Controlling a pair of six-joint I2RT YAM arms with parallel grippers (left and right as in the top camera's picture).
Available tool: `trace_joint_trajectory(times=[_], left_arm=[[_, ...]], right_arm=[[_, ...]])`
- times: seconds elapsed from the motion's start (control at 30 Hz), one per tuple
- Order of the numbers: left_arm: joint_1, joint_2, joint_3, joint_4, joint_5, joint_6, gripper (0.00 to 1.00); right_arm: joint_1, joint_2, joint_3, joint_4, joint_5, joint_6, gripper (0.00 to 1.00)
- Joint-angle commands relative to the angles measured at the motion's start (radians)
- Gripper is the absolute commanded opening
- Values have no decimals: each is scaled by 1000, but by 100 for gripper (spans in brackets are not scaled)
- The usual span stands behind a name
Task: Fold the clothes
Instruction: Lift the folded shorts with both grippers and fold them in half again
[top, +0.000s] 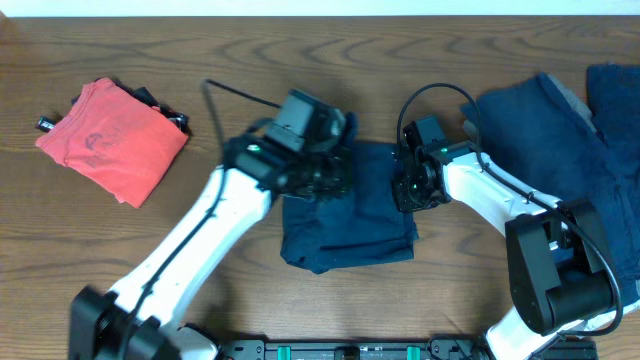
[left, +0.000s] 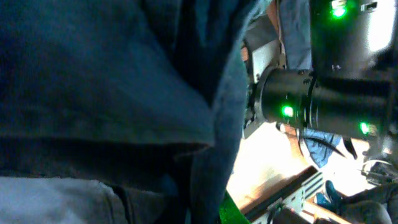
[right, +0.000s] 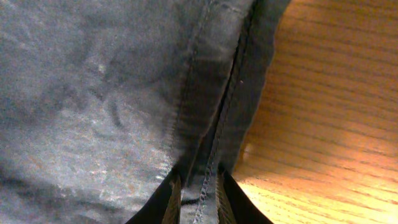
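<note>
Where the wooden table (top: 120, 250) is nearest, two arms start, the left arm (top: 190, 245) and the right arm (top: 490, 200), and both reach in to one dark blue piece of clothing (top: 345, 230). It lies folded and a bit bumpy in the middle. The right gripper (right: 202, 202) sits at the right side of that piece, its two fingers (right: 166, 200) part open on a stitched hem, right by bare wood. The left gripper (top: 335, 172) is up over the middle of the same piece. Cloth fills much of its camera, so I cannot tell if its fingers are squeezed or let go. Farther back on the right lies one heap of more dark blue clothes (top: 550, 140); I cannot count them. Far left lies one folded red shirt (top: 115, 140)
</note>
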Motion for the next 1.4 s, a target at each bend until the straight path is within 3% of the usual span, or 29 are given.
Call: trace_joint_trajectory(times=[0.0,0.07,0.13,0.3,0.4,0.5,0.7,0.87,1.03,1.37], left_arm=[[-43,59,-10,26,-37,-82,14],[-54,83,-10,34,-37,-82,44],[-51,84,-10,31,-37,-77,50],[21,40,18,41,-58,45,51],[91,22,21,95,-173,108,51],[152,31,19,171,-281,112,52],[212,122,19,315,-292,168,52],[216,256,19,347,-291,175,52],[216,393,19,330,-272,174,52],[216,470,16,43,-279,186,52]], right_arm=[[-3,27,-37,-2,16,8,19],[-5,24,-34,-14,18,16,19],[-16,11,-17,-53,35,16,21],[-92,-107,97,-181,172,80,23],[-145,-202,183,-241,187,102,24],[-169,-298,237,-253,64,69,25],[-108,-365,233,-334,-219,19,26],[-8,-350,145,-341,-353,41,26],[82,-346,8,-244,-365,130,27],[150,-296,-259,-71,-351,182,32]])
